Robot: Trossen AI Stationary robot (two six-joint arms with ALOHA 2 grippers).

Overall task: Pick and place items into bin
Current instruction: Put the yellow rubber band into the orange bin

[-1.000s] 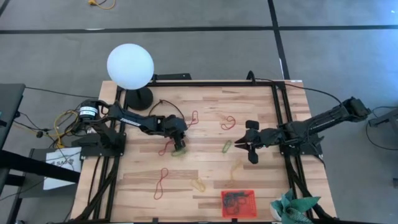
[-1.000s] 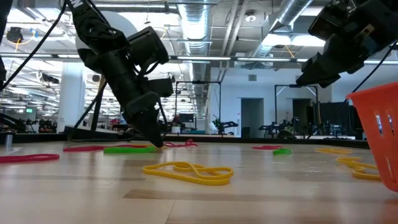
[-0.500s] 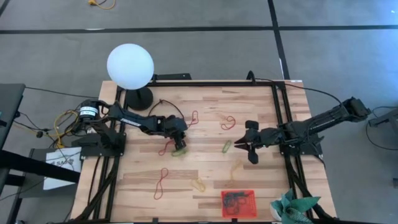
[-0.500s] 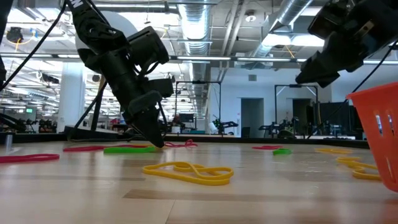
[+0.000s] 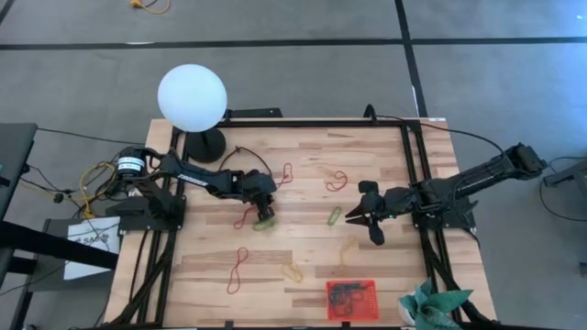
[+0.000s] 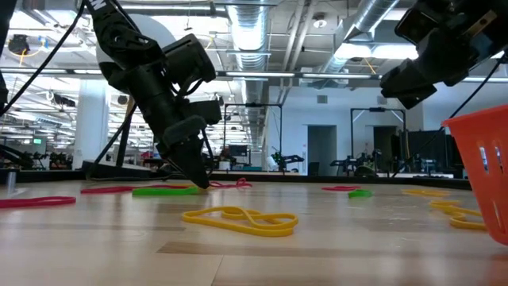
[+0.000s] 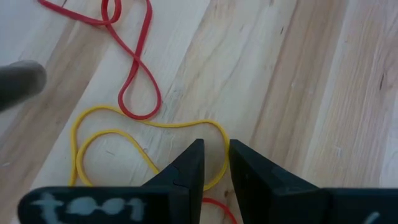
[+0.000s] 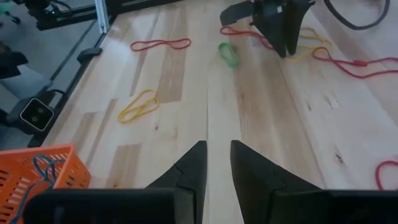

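My left gripper (image 5: 265, 218) (image 6: 200, 183) stands tips-down on the table at its middle, part open over a yellow rubber band (image 7: 112, 124) that lies flat on the wood beside a red band (image 7: 134, 74). My right gripper (image 5: 353, 214) (image 8: 216, 155) hovers above the table right of centre, part open and holding nothing. A green band (image 5: 335, 216) lies just left of its tips. The red-orange bin (image 5: 352, 299) (image 8: 37, 171) sits at the near edge with dark bands inside. More red and yellow bands lie scattered flat on the table. My left gripper comes down from above, slanting, with its fingertips (image 7: 193, 162) on the tabletop. One strand of the yellow band's loop (image 7: 221, 163) runs into the narrow gap between the fingers. The band lies slack and flat on the wood, not lifted.
A white globe lamp (image 5: 192, 97) stands at the far left corner. A teal-leaved plant stands at the near right corner beside the bin. Red bands (image 5: 237, 269) (image 5: 337, 180) and yellow bands (image 5: 292, 272) dot the wood, and a black cable (image 5: 248, 156) loops behind the left arm.
My right gripper has risen slightly above the table. My left gripper and the bands have kept still.
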